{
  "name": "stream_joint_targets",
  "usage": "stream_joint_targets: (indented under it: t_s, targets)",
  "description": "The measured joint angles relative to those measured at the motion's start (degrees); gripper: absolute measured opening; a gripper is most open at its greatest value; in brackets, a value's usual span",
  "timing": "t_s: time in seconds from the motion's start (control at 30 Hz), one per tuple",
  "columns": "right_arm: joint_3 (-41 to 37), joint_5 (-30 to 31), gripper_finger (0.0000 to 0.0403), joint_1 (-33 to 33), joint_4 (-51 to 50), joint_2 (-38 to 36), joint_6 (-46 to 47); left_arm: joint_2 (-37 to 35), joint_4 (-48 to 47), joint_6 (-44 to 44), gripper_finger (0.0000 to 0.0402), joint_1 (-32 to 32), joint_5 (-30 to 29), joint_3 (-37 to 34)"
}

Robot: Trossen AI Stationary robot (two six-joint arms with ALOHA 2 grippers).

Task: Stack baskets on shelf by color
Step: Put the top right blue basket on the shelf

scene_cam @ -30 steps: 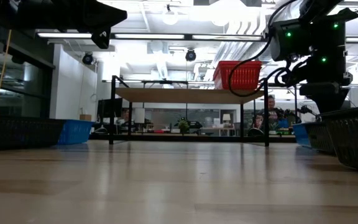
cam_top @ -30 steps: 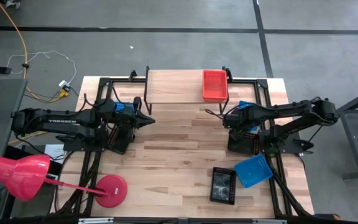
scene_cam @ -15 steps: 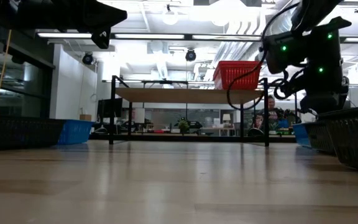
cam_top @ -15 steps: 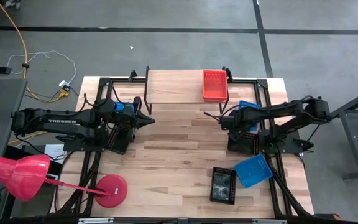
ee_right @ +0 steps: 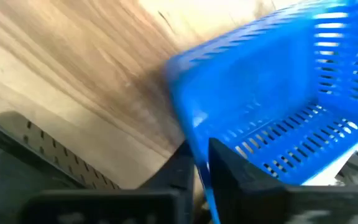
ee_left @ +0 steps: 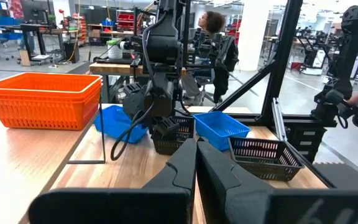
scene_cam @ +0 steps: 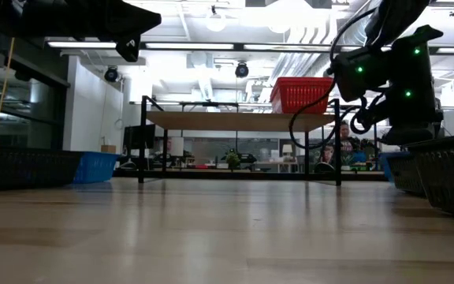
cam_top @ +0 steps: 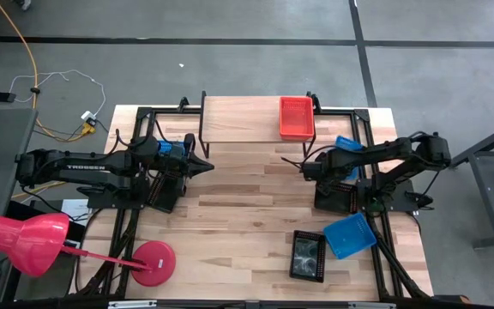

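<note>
Right gripper (ee_right: 201,163), jaws clenched on the rim of a blue basket (cam_top: 347,144) at right-centre of the frame, likely bound for the shelf (cam_top: 247,120) (red basket (cam_top: 297,118) already there), while the left gripper (cam_top: 206,166) waits mid-left, jaws closed on nothing.

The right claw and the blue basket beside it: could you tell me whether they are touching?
Touching. In the right wrist view the right claw has its two dark fingers closed on the rim of the blue basket, with the wall pinched between them.
</note>
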Motion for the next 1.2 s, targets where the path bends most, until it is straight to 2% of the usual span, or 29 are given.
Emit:
stream_joint_targets:
  t_s: [0.07, 0.3, 0.6, 0.7, 1.03, 1.2]
  targets:
    - [0.1, 0.3, 0.0008, 0.0, -0.8, 0.0, -0.4, 0.0, 0.0, 0.0, 0.0, 0.0, 0.0, 0.0]
    - [4.1, 1.4, 0.0004, 0.7, -9.2, 0.0, 1.9, 0.0, 0.0, 0.0, 0.0, 0.0, 0.0, 0.0]
    - [20.7, 8.3, 0.0001, 6.3, -25.0, 0.0, 7.2, 0.0, 0.0, -0.1, 0.0, 0.0, 0.0, 0.0]
    - [27.1, 11.0, 0.0001, 8.0, -24.2, -0.9, 6.0, 0.0, 0.0, -0.5, 0.0, 0.0, 0.0, 0.0]
    - [46.8, 26.9, 0.0, 11.0, -24.6, -1.6, -0.4, 0.0, 0.0, -0.5, 0.0, 0.0, 0.0, 0.0]
    - [54.8, 35.1, 0.0, 10.4, -22.9, -1.7, -6.0, 0.0, 0.0, -0.5, 0.0, 0.0, 0.0, 0.0]
